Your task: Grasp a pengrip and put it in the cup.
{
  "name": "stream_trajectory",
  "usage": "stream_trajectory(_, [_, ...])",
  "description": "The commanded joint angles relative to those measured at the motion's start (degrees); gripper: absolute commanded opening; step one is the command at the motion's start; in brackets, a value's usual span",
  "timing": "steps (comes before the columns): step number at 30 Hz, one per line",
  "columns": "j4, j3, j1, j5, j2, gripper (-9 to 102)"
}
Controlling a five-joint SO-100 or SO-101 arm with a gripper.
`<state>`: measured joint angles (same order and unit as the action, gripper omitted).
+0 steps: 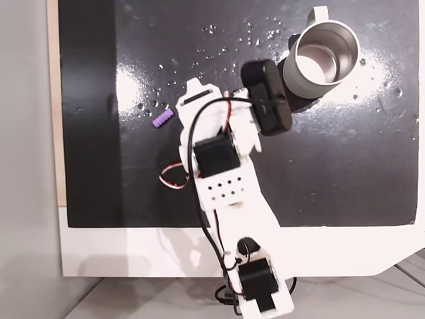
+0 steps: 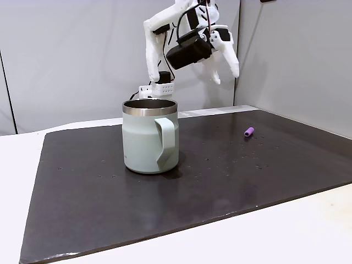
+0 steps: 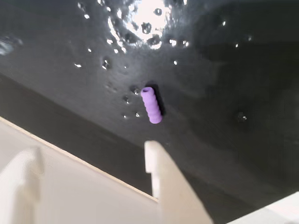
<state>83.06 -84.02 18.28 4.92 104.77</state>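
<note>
The pengrip [image 1: 163, 118] is a tiny light-purple ribbed cylinder lying on the black mat, also seen far right in another fixed view [image 2: 249, 131]. In the wrist view the pengrip [image 3: 151, 105] lies just beyond the fingertips. My gripper [image 2: 226, 77] hangs well above the mat, open and holding nothing. From above, the gripper [image 1: 189, 100] sits just right of the pengrip. Two white fingers frame the gripper [image 3: 88, 149], wide apart. The cup [image 1: 325, 56], steel inside and pale grey-green outside [image 2: 149, 137], stands upright at the mat's far right corner.
The black mat [image 1: 345, 166] lies on a white table [image 1: 133, 252]. Small droplets or specks dot the mat [image 3: 140, 28]. A black camera block [image 1: 265, 96] on the wrist overhangs the spot beside the cup. A grey wall [image 2: 66, 55] stands behind.
</note>
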Motion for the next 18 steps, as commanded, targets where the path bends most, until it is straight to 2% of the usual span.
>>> stream_trajectory(1, [2.9,9.14,1.58,-2.37,-6.15,26])
stream_trajectory(10, [8.17,21.97,8.35,-8.44,-23.2,29])
stream_trajectory(18, [10.02,30.32,13.18,-9.93,-34.72,29])
